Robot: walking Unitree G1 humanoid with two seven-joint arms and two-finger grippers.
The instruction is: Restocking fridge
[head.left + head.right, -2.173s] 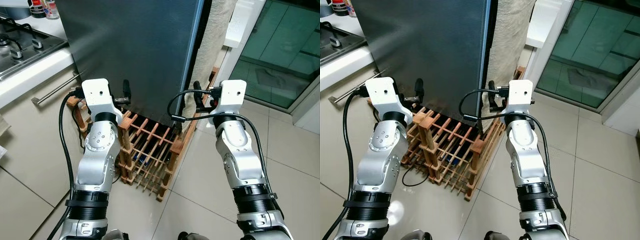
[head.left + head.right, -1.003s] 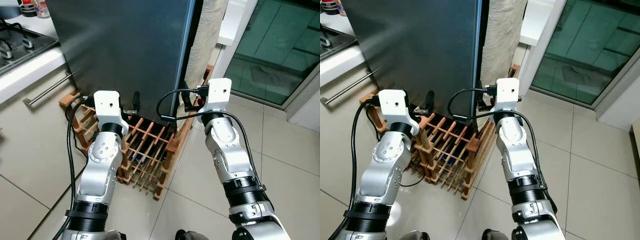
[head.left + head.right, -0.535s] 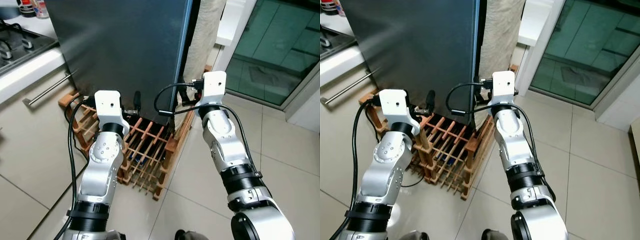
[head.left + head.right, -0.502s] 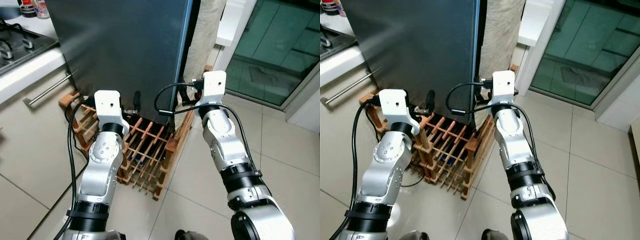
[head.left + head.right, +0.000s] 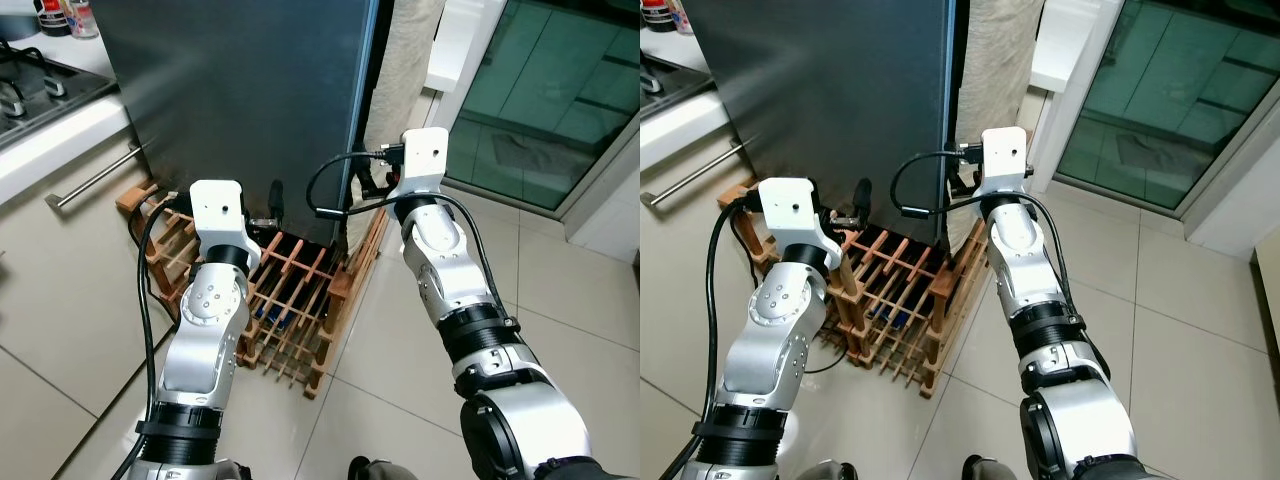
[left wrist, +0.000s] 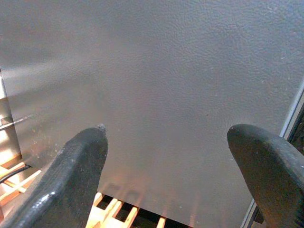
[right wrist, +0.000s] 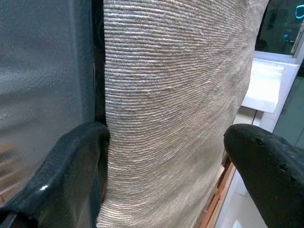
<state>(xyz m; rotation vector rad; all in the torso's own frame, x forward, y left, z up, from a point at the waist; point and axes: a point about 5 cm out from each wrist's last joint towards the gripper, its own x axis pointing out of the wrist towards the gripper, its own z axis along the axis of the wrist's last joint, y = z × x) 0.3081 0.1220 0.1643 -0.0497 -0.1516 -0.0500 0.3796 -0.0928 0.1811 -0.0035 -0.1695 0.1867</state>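
floor (image 5: 560,300): pale tiles | glass door (image 5: 545,90) | hob (image 5: 40,85) left

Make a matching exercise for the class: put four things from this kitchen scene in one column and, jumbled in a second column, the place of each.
Things
1. Wine rack
2. Hob
3. Left gripper
4. Right gripper

Places
A. on the counter, far left
B. at the fridge door's right edge, by the beige cloth
C. on the floor at the fridge's foot
D. above the rack, facing the fridge door

Pairs: 1-C, 2-A, 3-D, 4-B

wooden wine rack (image 5: 290,310) on tiled floor (image 5: 560,300) | stove (image 5: 40,85) | beige curtain (image 7: 175,95)
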